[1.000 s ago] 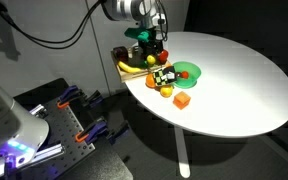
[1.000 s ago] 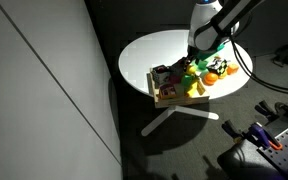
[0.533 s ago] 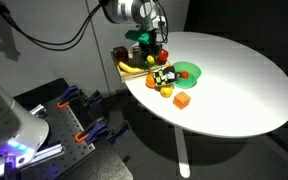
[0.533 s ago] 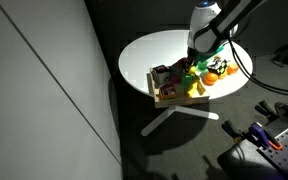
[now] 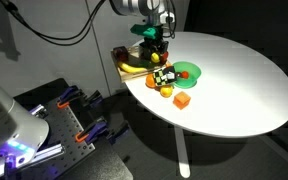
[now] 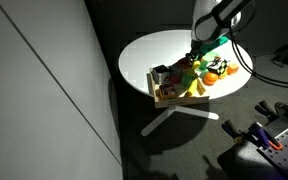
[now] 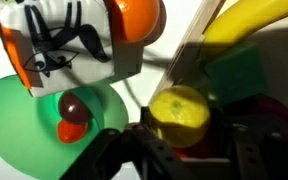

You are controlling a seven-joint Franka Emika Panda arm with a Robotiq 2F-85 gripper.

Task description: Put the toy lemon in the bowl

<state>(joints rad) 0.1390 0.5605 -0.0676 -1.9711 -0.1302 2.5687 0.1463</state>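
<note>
In the wrist view the toy lemon (image 7: 179,113), round and bright yellow, sits between the dark fingers of my gripper (image 7: 181,138), which is shut on it. The lemon hangs above the wooden tray's edge. The green bowl (image 7: 14,135) lies just to the left, with a small red toy (image 7: 72,105) and an orange piece (image 7: 72,130) in it. In an exterior view the gripper (image 5: 153,46) hangs over the tray at the table's edge. The bowl (image 5: 190,71) sits a little to its right. The lemon itself can be seen between the fingers there.
A banana (image 7: 249,20) and a green block (image 7: 234,75) lie in the tray (image 5: 125,60). A black-and-white toy (image 5: 162,75) and an orange cube (image 5: 182,100) sit on the round white table (image 5: 234,80) beside the bowl. The tray (image 6: 170,97) of toys sits at the table's rim.
The jaws have closed on the toy lemon. The arm has moved a little sideways above the tray with the lemon in it.
</note>
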